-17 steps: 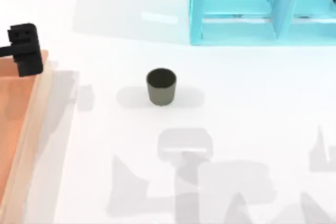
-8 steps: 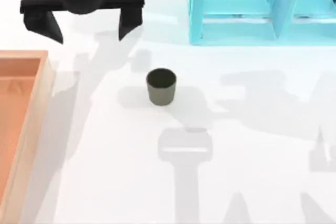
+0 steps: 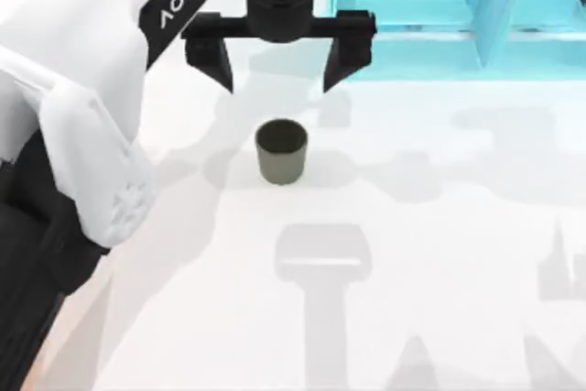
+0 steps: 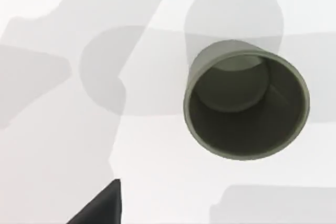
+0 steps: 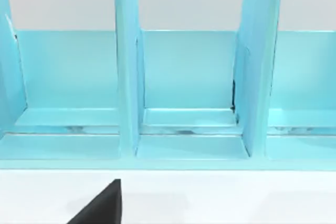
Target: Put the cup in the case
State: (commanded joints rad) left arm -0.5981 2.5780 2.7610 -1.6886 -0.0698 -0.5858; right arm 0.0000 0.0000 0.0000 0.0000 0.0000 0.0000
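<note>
The cup is a small olive-grey cylinder standing upright on the white table, near the middle. My left gripper hangs open just behind it, its two dark fingers spread wider than the cup and not touching it. From the left wrist view I look down into the cup, with one dark fingertip off to the side. The light-blue case with upright dividers stands at the back right. A dark corner of my right gripper faces the case's compartments.
My left arm's white and black links span the table's left side, reaching in from the lower left. Grey shadows lie across the white tabletop in front of and to the right of the cup.
My left gripper has swung from the far left to directly behind the cup, still open. The arm now covers the orange box on the left. The cup has not moved.
</note>
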